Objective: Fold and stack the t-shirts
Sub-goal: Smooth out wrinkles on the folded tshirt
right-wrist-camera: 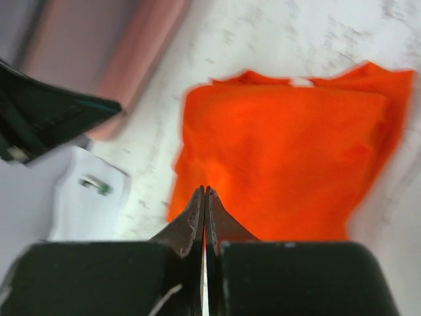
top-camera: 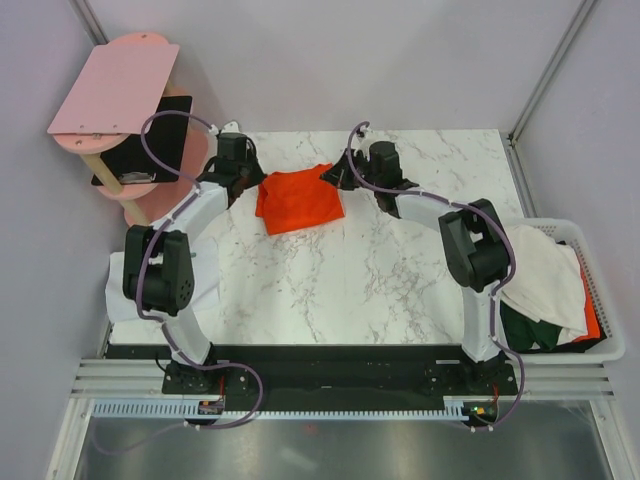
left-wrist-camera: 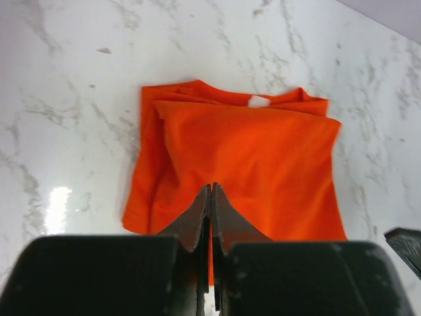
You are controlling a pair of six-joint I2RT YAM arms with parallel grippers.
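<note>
While the folded orange-red t-shirt point(top-camera: 298, 203) lies far-centre on the marble table point(top-camera: 350, 290), the left gripper point(left-wrist-camera: 210, 189) and right gripper point(right-wrist-camera: 204, 191) sit at its opposite edges. Each has its jaws pressed together, with no cloth between them.

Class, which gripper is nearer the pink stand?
Left. The left gripper is just right of the pink stand, at the left side of the orange t-shirt; the right gripper is across the shirt, farther right.

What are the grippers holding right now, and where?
Nothing. Left gripper is shut empty above the orange t-shirt's left side edge. Right gripper is shut above the opposite edge, empty too.
</note>
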